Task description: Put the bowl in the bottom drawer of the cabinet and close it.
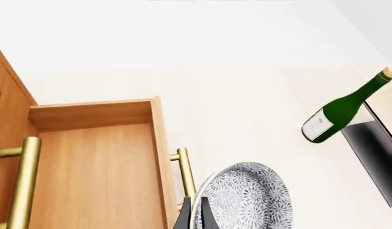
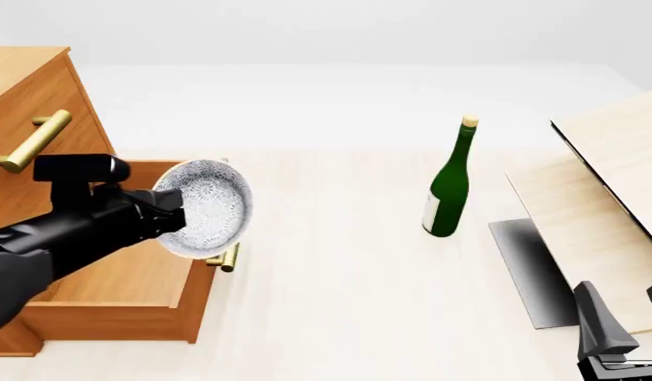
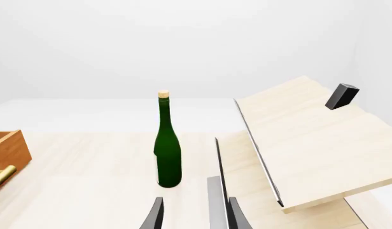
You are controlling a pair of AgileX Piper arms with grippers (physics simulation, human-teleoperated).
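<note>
A: Where's the bowl (image 2: 205, 208)?
B: Gripped at its rim by the left gripper (image 1: 194, 213), held tilted in the air over the open bottom drawer (image 2: 130, 278), by its front handle.
A: The right gripper (image 3: 194, 213)?
B: Fingers parted, apparently empty, low near the tilted wooden board.
</note>
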